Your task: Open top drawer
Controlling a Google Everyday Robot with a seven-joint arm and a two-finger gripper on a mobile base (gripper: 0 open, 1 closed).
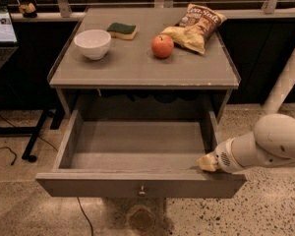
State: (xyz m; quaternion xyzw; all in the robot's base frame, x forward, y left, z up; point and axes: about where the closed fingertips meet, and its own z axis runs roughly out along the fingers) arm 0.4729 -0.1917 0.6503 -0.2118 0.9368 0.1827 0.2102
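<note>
At the lower centre of the camera view, the top drawer (137, 149) stands pulled well out from under the desk (137, 70). Its grey interior floor and both side walls are exposed. The flat front panel (88, 185) faces the camera, with one small round metal knob (142, 191) at its centre.

Gripper position: the gripper (208, 162) sits at the front right corner of the drawer, just behind the front panel and against the right side wall. Its white housing and pale yellowish tip are visible. Whether it is open or closed cannot be told from this view. The white arm (270, 144) enters from the right edge and slopes down to the left toward that corner.

Items on the desk:
- A white bowl (92, 44), upright, at the left.
- A green and yellow sponge (122, 30), behind and to the right of the bowl.
- A red apple (162, 46), near the centre.
- A chip bag (196, 26), lying flat just behind and to the right of the apple.

Surroundings: a laptop (0, 33) with a lit screen stands at the far left, apart from the desk. A white post (290, 77) rises at an angle at the right. The floor (265, 210) is speckled terrazzo, and a dark cable (83, 215) runs across it below the drawer front.
</note>
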